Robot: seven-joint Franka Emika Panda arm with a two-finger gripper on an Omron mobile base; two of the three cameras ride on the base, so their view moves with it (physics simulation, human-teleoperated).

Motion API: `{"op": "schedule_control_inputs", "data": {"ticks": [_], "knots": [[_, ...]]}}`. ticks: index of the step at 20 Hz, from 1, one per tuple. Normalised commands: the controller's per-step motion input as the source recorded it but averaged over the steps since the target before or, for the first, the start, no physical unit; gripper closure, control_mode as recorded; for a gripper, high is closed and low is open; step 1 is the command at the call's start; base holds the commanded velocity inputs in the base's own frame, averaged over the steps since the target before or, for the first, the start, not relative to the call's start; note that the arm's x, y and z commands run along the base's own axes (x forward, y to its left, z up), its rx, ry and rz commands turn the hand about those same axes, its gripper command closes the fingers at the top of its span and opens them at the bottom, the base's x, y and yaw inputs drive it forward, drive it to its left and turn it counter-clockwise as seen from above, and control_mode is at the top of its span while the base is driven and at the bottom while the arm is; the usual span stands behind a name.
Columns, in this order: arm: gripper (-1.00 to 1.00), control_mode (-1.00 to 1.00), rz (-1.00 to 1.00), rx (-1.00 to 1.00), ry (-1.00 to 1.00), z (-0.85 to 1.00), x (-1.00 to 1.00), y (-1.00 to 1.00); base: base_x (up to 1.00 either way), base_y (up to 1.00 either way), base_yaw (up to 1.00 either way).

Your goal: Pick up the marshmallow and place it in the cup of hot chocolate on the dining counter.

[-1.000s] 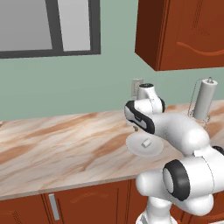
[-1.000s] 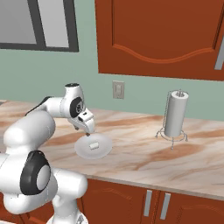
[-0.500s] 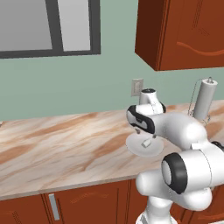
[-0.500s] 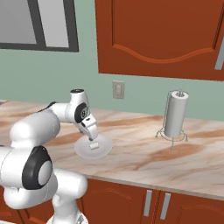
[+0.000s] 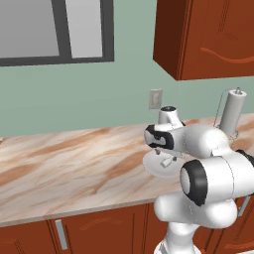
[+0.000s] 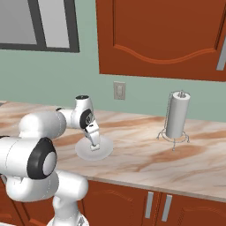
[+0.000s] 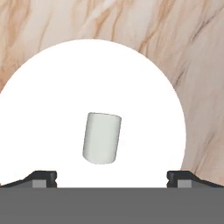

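Marshmallow is being framed near the middle of the white plate, seemingly lying on its side, long axis running between the wide-open gripper tips, which are being held directly above it.

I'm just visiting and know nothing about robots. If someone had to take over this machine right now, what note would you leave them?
Gripper: open, holding nothing, poised just above the round white plate.
Marshmallow: lying on its side near the middle of that plate, lined up between the two open fingertips, not touched yet.
Plate: sits on the marble dining counter, with a paper towel holder farther along to the robot's right.
Done: the approach to the marshmallow.
Left: lower, close on the marshmallow, lift it, then find the cup of hot chocolate and drop it in.
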Motion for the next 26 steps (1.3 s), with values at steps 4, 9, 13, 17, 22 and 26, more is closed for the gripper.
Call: {"op": "schedule_control_inputs", "data": {"ticks": [4, 9, 13, 17, 22, 26], "knots": [[-1.00, -1.00, -0.09, 0.00, 0.00, -0.26, 0.00, 0.00, 0.00, 0.00, 0.00], [-1.00, -1.00, -0.06, 0.00, 0.00, -0.24, 0.00, -0.02, 0.00, 0.00, 0.00], [-1.00, -1.00, -0.05, 0.01, 0.00, -0.21, 0.00, -0.08, 0.00, 0.00, 0.00], [-1.00, -1.00, -0.04, 0.02, 0.00, -0.24, 0.00, -0.08, 0.00, 0.00, 0.00], [-1.00, -1.00, -0.03, 0.02, 0.00, -0.25, 0.06, -0.04, 0.00, 0.00, 0.00], [-1.00, -1.00, -0.02, 0.03, 0.00, -0.23, 0.13, -0.06, 0.00, 0.00, 0.00]]}}
